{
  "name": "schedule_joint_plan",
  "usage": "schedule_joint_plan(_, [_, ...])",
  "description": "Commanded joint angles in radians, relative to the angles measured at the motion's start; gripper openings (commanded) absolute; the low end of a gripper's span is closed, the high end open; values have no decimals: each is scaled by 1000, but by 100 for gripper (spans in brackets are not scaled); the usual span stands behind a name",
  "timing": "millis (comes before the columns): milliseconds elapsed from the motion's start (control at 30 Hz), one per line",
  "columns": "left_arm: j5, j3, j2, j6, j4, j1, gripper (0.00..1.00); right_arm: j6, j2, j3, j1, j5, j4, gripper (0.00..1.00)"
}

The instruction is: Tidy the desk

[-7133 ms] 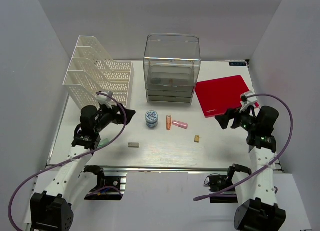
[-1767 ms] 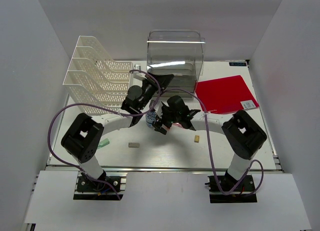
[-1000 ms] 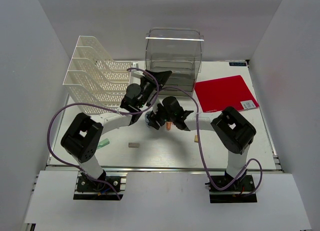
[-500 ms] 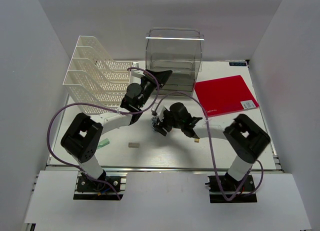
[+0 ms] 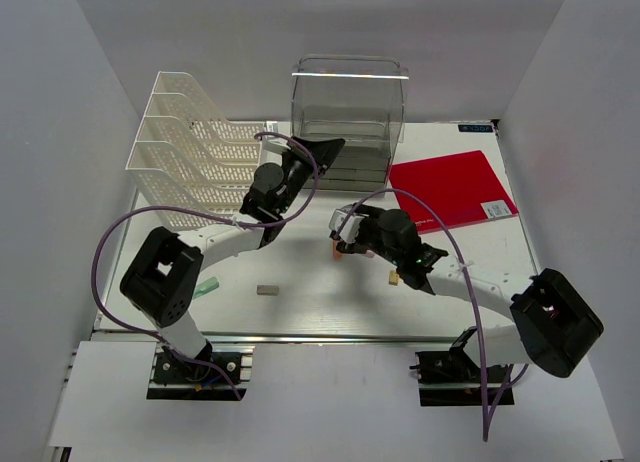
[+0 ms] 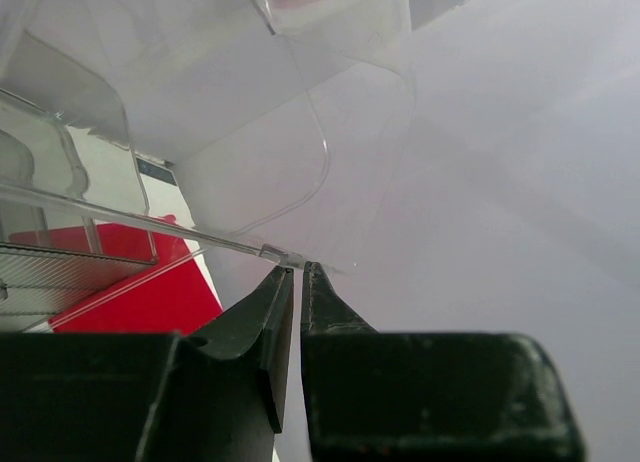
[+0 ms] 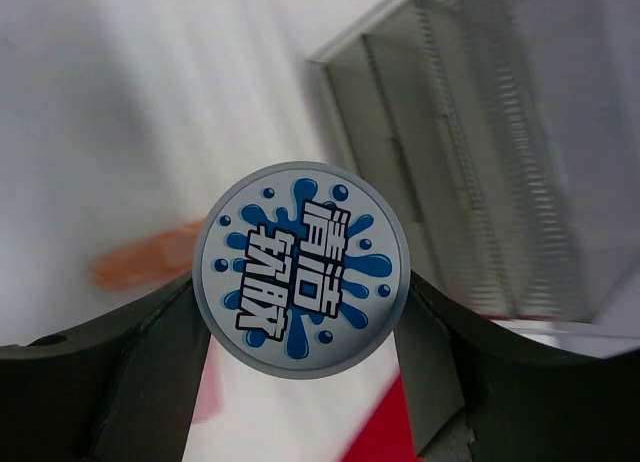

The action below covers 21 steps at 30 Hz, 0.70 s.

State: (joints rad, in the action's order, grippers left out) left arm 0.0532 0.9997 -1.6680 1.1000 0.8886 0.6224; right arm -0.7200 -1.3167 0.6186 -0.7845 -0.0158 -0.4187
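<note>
1. Where the white desk (image 5: 320, 307) meets its near rail (image 5: 300, 336), a grey block (image 5: 266, 290) and a tan block (image 5: 394, 277) lie well apart.
2. Mid-desk, the right gripper (image 5: 344, 226) grasps a round blue-lidded tin (image 7: 300, 269).
3. Far back, the left gripper (image 6: 298, 270) pinches the clear drawer box (image 5: 345, 112) by its rim, with a mesh rack (image 5: 190, 152) to the left and a red folder (image 5: 450, 187) to the right.

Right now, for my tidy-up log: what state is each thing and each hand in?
left hand: closed on a thin clear edge of the clear drawer box
right hand: gripping the round tin
round tin: held, printed face toward the wrist camera
clear drawer box: one edge pinched; open or not, cannot tell
red folder: closed, flat on the desk
file rack: upright
</note>
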Motion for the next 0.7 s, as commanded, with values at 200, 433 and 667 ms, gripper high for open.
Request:
schedule_joint_plan(200, [34, 83, 85, -6, -19, -3, 0, -467, -12, 32, 36, -144, -282, 0])
schedule_joint_plan(433, [43, 102, 90, -9, -53, 7, 0, -562, -45, 59, 34, -154, -409, 0])
schedule_joint_plan(667, [51, 112, 80, -3, -60, 7, 0, -624, -125, 95, 60, -196, -571, 0])
